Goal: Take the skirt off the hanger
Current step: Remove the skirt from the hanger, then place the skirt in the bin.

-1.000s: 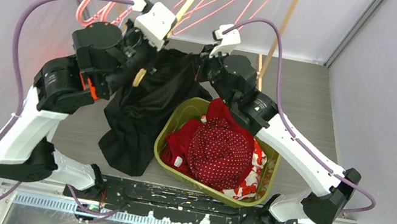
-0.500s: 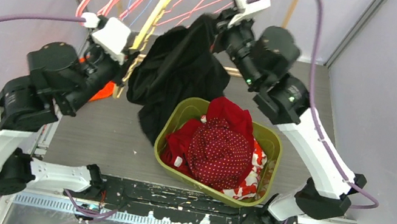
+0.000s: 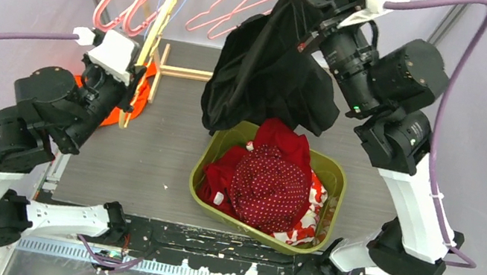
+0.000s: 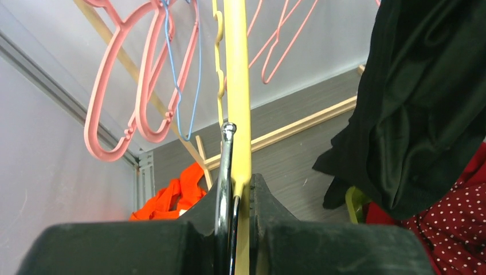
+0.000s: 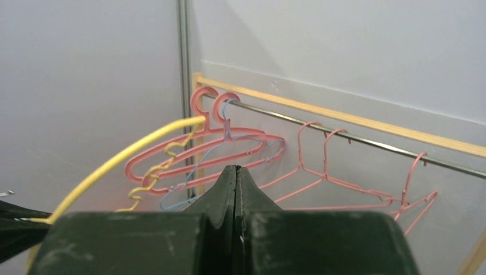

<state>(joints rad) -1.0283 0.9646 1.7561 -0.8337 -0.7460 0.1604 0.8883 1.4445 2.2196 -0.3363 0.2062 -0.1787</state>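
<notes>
Skirt [image 3: 268, 66]: black, off the hanger, hanging high above the bench [image 3: 145, 165] from the right pincer [image 3: 318, 26], its lower hem over the far rim of the basket [image 3: 209, 158].
Right pincer: raised near the rail, clenched; the skirt drapes from it, the pinch point hidden by cloth.
Hanger [image 4: 238, 86]: yellow, bare, tilted up toward the rail, well left of the skirt.
Left pincer [image 4: 235, 189]: clenched on the hanger's bar beside its metal hook.
Basket: green, filled with red clothes [image 3: 270, 184].
Orange cloth [image 3: 147, 81]: on the bench beside the left pincer.
Pink hangers [image 5: 344, 172]: on the rail.
</notes>
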